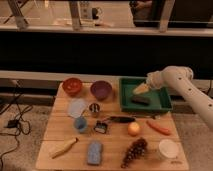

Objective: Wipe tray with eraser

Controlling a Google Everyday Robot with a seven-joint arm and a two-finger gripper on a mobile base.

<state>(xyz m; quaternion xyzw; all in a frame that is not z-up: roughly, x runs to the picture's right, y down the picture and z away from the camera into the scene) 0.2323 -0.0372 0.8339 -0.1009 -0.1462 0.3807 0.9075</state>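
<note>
Looking down, we see the green tray (162,102) under the claw (139,89). The dark eraser (139,100) lies just below the claw inside the tray, its long side running left to right.

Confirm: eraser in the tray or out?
In. The eraser lies on the tray floor; the gripper hovers just above it.

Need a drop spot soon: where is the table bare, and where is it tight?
Bare wood: left edge beside the blue cup. Crowded: around the brush. In the tray, the end effector hangs above the eraser.
</note>
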